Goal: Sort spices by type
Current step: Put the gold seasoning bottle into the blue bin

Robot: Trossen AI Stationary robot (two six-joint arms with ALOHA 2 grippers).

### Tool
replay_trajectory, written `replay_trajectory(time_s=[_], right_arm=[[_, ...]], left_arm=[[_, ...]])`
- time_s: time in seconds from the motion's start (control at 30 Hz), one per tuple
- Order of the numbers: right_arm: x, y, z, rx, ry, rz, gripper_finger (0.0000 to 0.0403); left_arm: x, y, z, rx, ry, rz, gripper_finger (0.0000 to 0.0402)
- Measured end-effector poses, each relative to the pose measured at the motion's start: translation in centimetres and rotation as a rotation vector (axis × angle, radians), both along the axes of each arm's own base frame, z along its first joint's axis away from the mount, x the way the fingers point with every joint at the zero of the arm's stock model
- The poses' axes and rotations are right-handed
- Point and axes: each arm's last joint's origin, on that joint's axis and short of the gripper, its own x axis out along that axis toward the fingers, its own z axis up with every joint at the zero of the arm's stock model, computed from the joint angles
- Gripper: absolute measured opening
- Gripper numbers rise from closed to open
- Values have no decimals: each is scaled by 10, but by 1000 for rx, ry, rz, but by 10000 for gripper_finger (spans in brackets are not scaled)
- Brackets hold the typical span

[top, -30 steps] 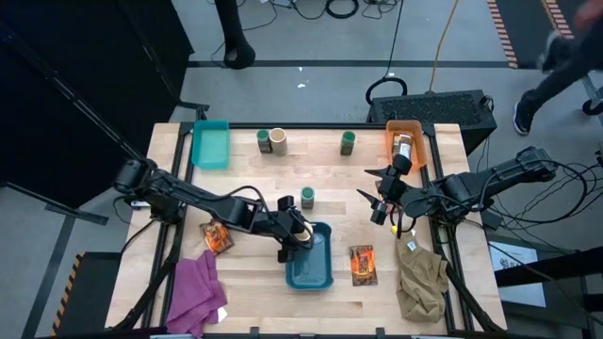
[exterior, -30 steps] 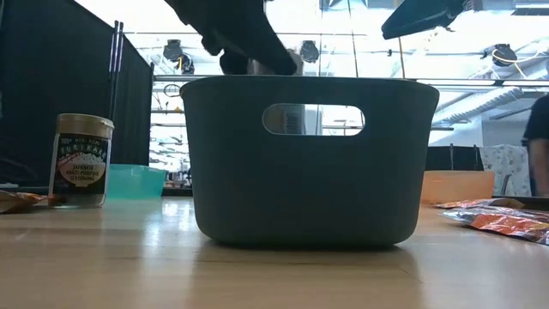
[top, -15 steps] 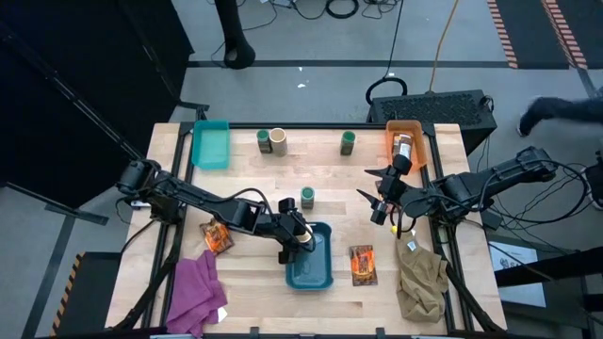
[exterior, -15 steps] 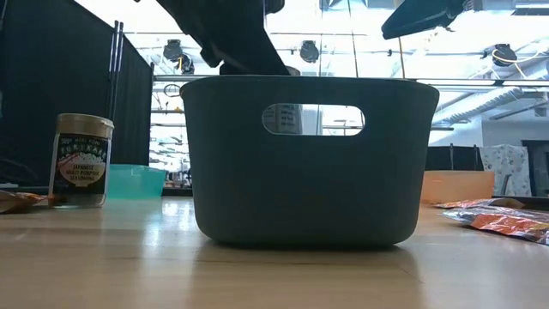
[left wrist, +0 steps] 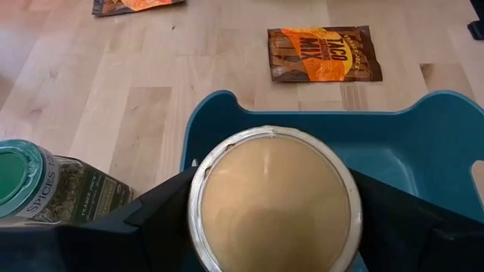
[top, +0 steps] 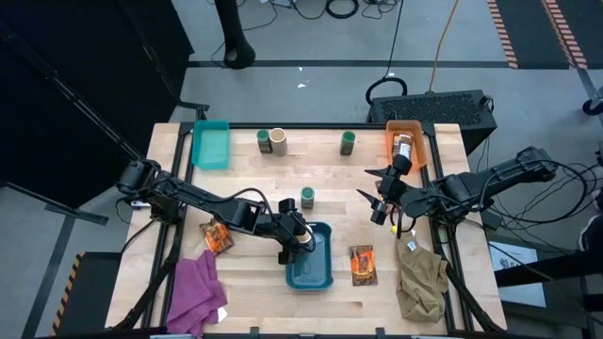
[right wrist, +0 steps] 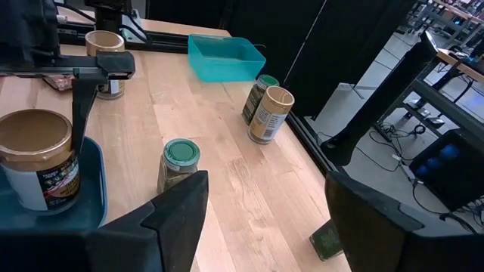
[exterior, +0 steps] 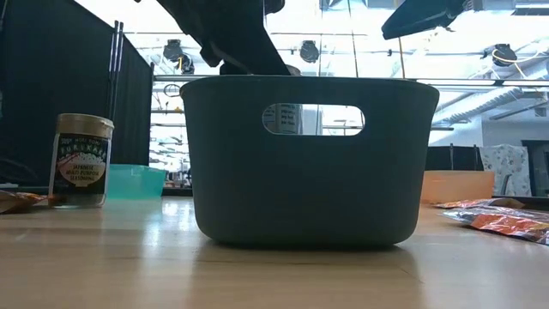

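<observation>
**Left claw poised over the dark teal bin with a cream-topped jar between its fingers**

Left claw (top: 300, 236) sits right over the far-left corner of the dark teal bin (top: 317, 273), and the cream-topped jar (left wrist: 274, 201) fills the gap between its two dark fingers, upright, its base down inside the bin wall. The jaws stand wide around it, a finger along each side of the jar.

Over on the other side, the right claw (top: 375, 195) hangs above the counter (top: 330, 169) with its fingers spread and nothing between them.

Just beyond the bin stands a green-lidded jar (top: 307, 197). At the far edge, a green jar and a cream-topped one (top: 278, 140) stand touching, with another green jar (top: 348, 142) further along. One orange-and-black packet (top: 362, 264) lies beside the bin, another (top: 218, 235) near the purple cloth (top: 193, 292). A light teal tray (top: 210, 144) and an orange tray (top: 417, 141) sit at the far corners, the orange one holding a jar.
</observation>
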Motion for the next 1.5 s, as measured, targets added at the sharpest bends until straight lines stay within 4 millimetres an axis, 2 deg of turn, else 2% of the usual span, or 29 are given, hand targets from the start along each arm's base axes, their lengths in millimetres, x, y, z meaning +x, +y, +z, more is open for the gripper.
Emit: replay_trajectory(time_s=[1.5], right_arm=[[0,0,0,0,0,0,249]], left_arm=[[1,-3,-3,4,7,-9,308]])
